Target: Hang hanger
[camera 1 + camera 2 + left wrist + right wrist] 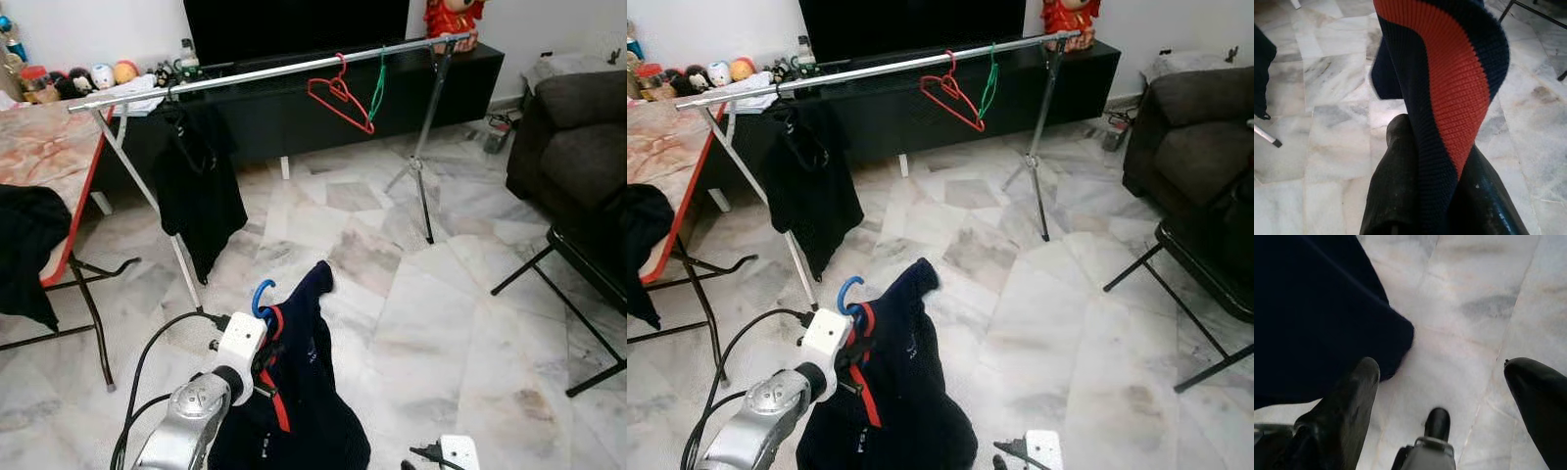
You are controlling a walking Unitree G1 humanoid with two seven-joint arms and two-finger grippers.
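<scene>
My left gripper (1437,137) is shut on the collar of a navy garment with red trim (304,392). The garment sits on a blue hanger whose hook (263,294) sticks up beside my left wrist, low over the floor. The silver clothes rail (265,70) runs across the room beyond it. It carries a black garment (196,186) at its left, and a red hanger (338,98) and a green hanger (378,86) towards its right. My right gripper (1442,367) is open above the marble floor, next to the navy garment's hem (1327,318).
A folding table (39,147) with a black cloth (24,245) draped over its edge stands on the left. A dark sofa (573,137) and a black metal frame (558,284) are on the right. A low black TV cabinet (294,113) stands behind the rail.
</scene>
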